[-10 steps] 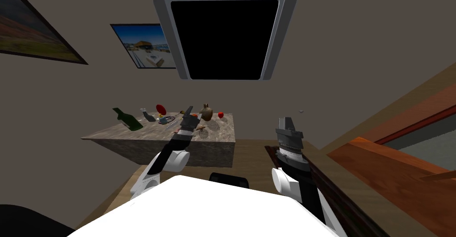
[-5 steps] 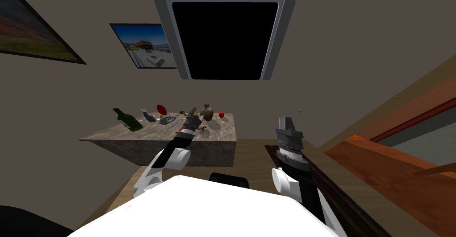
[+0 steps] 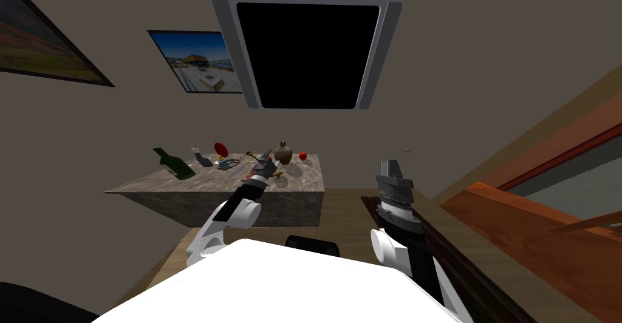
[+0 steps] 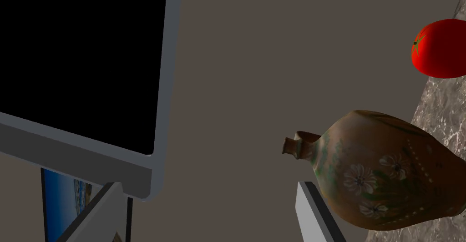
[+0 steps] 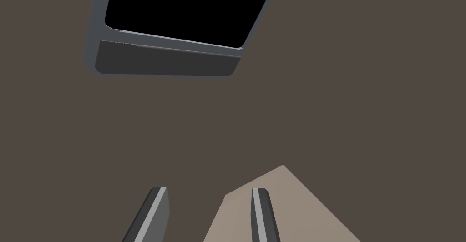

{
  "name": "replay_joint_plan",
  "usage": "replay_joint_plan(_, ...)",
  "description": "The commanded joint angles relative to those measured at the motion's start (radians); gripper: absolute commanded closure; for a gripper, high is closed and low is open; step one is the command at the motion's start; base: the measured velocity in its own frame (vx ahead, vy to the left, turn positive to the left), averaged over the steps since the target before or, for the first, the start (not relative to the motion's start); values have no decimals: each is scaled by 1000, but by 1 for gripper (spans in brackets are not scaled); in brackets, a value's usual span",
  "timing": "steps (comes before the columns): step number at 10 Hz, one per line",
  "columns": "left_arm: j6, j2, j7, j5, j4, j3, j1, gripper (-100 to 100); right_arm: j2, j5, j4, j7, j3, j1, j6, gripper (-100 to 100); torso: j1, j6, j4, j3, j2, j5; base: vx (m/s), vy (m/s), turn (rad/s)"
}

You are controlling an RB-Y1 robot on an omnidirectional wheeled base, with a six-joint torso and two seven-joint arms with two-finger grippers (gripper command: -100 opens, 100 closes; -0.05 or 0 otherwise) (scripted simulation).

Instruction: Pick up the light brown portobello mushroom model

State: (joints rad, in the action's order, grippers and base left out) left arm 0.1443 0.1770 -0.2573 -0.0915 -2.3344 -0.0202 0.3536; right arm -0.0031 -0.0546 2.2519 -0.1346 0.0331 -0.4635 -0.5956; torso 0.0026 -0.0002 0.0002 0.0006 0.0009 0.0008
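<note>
Mushroom (image 3: pixel 277 173), seemingly that small brown shape, lies just right of the left gripper (image 3: pixel 266 157), whose fingers stand spread and empty.

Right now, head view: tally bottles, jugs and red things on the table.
Bottles: 1, the green bottle
Jugs: 1, the brown flowered jug
Red things: 4, the tomato, a red round thing, the red slab by the left gripper and the orange-red round thing behind the gripper
Total: 6
</note>
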Motion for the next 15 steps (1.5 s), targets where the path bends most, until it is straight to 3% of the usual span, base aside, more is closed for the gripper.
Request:
replay_joint_plan(1, 50, -1, -8, 2, 6, 3, -14, -100, 0, 0, 0, 0, 0, 0, 0, 0, 0, 0, 0, 0, 0, 0, -20, 36, -31)
replay_joint_plan(10, 277, 13, -45, 5, 47, 9, -52, -100, 0, 0, 0, 0, 0, 0, 0, 0, 0, 0, 0, 0, -1, 0, -13, 38, -32)
replay_joint_plan(11, 323, 17, -55, 7, 59, 11, -60, -100, 0, 0, 0, 0, 0, 0, 0, 0, -1, 0, 0, 0, -1, 0, -1, 40, -40)
replay_joint_plan(15, 408, 29, -75, 11, 87, 15, -75, -100, 0, 0, 0, 0, 0, 0, 0, 0, 0, 0, 0, -1, -1, 0, -8, 40, -43)
